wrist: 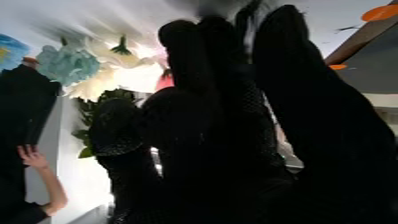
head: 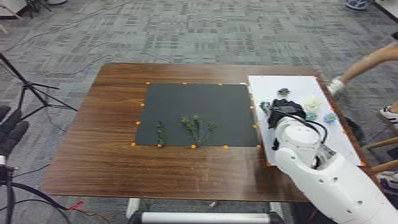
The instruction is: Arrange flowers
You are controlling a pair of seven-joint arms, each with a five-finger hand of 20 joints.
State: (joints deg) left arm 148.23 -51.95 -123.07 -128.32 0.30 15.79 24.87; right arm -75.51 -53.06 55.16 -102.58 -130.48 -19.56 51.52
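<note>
In the head view my right hand (head: pixel 286 108) is low over the left half of the white board (head: pixel 306 86), below a small dark-blue flower (head: pixel 283 92). A cream flower (head: pixel 314 103) and a blue flower (head: pixel 330 118) lie to its right. Two green sprigs, one of them a thin stalk (head: pixel 161 133), lie on the dark mat (head: pixel 178 97). At the left edge is my left hand (head: pixel 11 131). My right hand (wrist: pixel 200 120) in the right wrist view has mostly curled fingers; pale-blue (wrist: pixel 67 65) and cream blooms (wrist: pixel 93 86) are beside them.
The brown table (head: pixel 98 150) extends around the mat, with orange markers along the mat and board edges. My right forearm crosses the board's near right part. A black tripod (head: pixel 27 82) stands on the floor left of the table.
</note>
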